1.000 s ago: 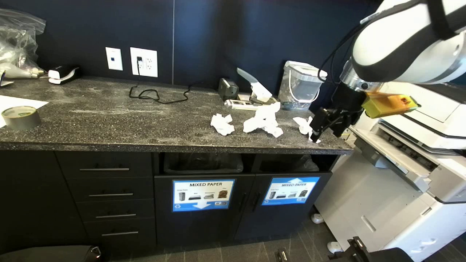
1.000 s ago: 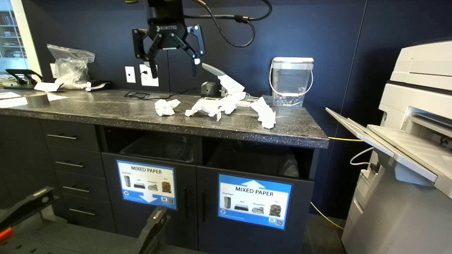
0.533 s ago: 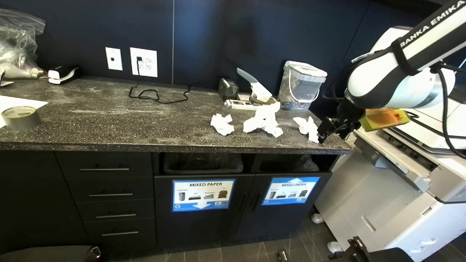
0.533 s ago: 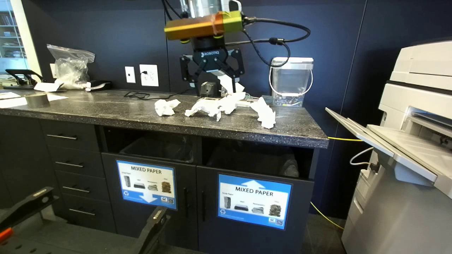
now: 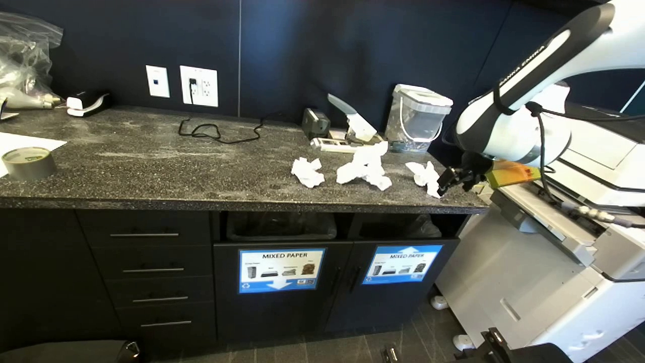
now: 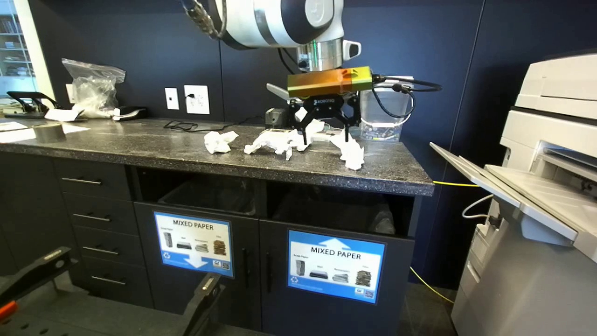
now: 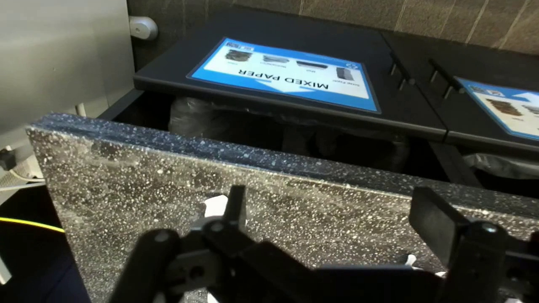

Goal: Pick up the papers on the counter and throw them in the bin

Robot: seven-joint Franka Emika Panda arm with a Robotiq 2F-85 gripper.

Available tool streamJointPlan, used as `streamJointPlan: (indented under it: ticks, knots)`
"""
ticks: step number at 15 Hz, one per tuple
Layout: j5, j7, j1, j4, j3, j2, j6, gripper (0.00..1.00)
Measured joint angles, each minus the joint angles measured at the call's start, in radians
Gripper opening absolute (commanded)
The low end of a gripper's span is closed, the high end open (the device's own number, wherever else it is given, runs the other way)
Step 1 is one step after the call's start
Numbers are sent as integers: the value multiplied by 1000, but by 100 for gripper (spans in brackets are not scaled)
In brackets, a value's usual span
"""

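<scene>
Crumpled white papers lie on the dark speckled counter (image 5: 201,166) (image 6: 154,140): a left wad (image 5: 308,172) (image 6: 219,142), a larger middle pile (image 5: 364,169) (image 6: 275,141), and a right wad (image 5: 425,176) (image 6: 352,155). My gripper (image 5: 454,182) (image 6: 326,139) is open and empty, pointing down near the right wad. In the wrist view, the right wad (image 7: 214,205) shows partly behind the left finger of my gripper (image 7: 330,200); only speckled stone shows between the fingers. I cannot tell whether a finger touches the wad. The lined left bin (image 5: 282,236) and right bin (image 6: 385,219) sit in openings under the counter.
Behind the papers stand a white-and-grey lever device (image 5: 360,126) and a clear lidded bucket (image 5: 415,118). A large printer (image 5: 544,272) (image 6: 555,140) stands beyond the counter's right end. A tape roll (image 5: 29,162) and a black cable (image 5: 216,135) lie further left.
In an exterior view my gripper has moved right and down to low near the right wad, staying open. The papers have not moved.
</scene>
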Motion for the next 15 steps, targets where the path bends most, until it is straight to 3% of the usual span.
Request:
streamJointPlan:
  ticks: [5,10,15]
  knots:
    - [50,-182,-137,219,102,160,-5,100]
    - [50,-309,-289,410,252,302,-24,100]
    - [69,-454,-416,582,403,434,-136,100]
